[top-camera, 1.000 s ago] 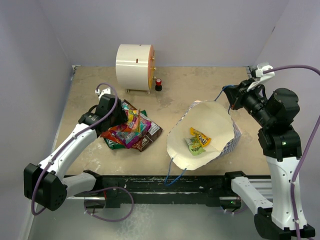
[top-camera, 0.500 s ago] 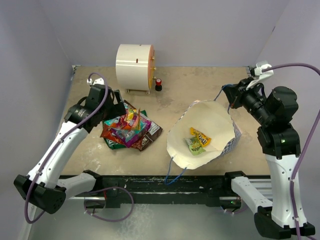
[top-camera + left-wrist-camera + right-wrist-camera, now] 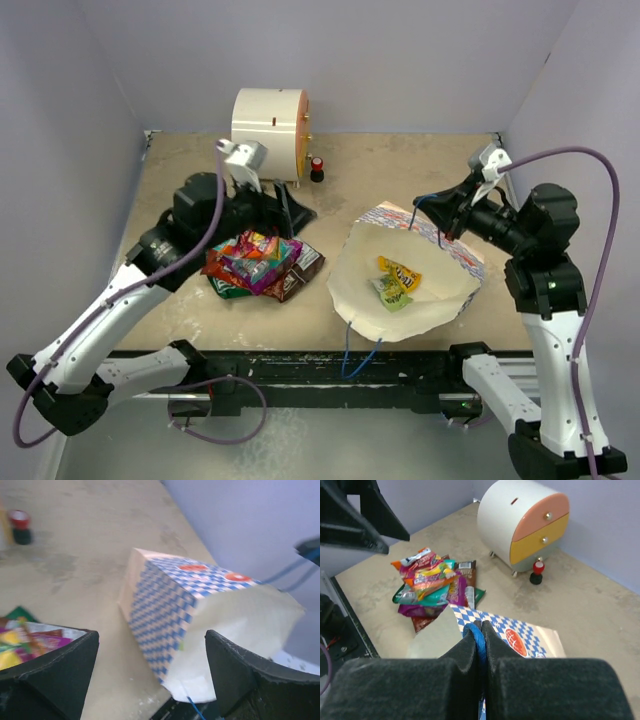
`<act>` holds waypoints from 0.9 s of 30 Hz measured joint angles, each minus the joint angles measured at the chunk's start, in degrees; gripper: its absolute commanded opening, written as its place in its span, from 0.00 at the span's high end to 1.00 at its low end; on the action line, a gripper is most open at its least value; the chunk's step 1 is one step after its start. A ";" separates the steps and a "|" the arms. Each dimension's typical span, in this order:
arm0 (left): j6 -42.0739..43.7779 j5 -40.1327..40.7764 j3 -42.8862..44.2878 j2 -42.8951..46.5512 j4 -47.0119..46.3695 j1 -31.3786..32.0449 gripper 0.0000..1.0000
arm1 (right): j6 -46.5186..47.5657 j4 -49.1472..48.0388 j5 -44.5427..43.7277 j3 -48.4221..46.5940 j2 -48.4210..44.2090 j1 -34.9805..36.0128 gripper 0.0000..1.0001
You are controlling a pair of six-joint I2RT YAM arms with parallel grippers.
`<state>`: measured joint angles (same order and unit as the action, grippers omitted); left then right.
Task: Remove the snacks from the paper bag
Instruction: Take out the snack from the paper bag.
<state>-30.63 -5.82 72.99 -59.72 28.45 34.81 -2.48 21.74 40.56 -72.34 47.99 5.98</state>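
Paper bag [image 3: 405, 300]: lies tipped on its side toward the right half of the bench, its white mouth facing the near edge; the blue-and-white checked outside with orange round marks shows along its far side [image 3: 170, 600].
Bag handles: one thin blue cord [image 3: 479, 639] is pinched at the far rim; the other cord [image 3: 352, 350] droops over the near edge of the bench.
Right gripper [image 3: 443, 214]: fingers [image 3: 465, 655] pressed together on the blue cord, holding the bag's far rim lifted off the bench.
Snacks still in the bag: a yellow packet [image 3: 402, 272] and a green packet [image 3: 388, 291] lie touching on the white lining.
Snacks already out: a heap of glossy packets [image 3: 258, 264], orange-red, purple, green and brown, sits left of the bag toward the middle of the bench, apart from it.
Left gripper [image 3: 285, 208]: hangs above the far side of the heap, pointed toward the bag, its two black fingers [image 3: 235, 675] spread wide with nothing between them.
Far edge: a white drum-shaped drawer unit [image 3: 268, 122] with orange and yellow fronts [image 3: 540, 527], a small red-capped black bottle [image 3: 317, 168] just beside it.
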 measured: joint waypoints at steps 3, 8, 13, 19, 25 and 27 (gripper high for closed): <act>1.42 -0.85 -3.54 0.50 -4.33 9.14 0.17 | -0.13 0.00 1.03 3.87 -3.08 0.02 1.00; 8.57 2.80 -7.41 0.70 -5.68 25.22 0.23 | -2.16 -0.39 0.70 5.18 -6.01 0.02 1.00; 18.58 9.31 -5.62 -3.74 -6.62 40.68 0.33 | -4.02 -0.48 0.39 3.74 -5.20 0.00 1.00; 25.86 15.69 -5.92 -16.35 -14.21 45.64 0.46 | -5.70 -0.35 -0.52 0.96 -3.32 0.00 1.00; 31.82 23.96 -5.68 -30.12 -21.09 45.57 0.57 | -5.95 0.55 -0.50 -0.83 -3.04 0.02 1.00; 33.75 26.03 -5.22 -34.69 -23.02 45.51 0.58 | -5.86 1.05 -0.50 -1.42 -3.06 0.02 1.00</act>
<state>3.11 20.21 67.77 -94.41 5.43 80.31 -8.34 22.79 40.05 -73.76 44.93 6.00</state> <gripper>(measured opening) 0.435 0.004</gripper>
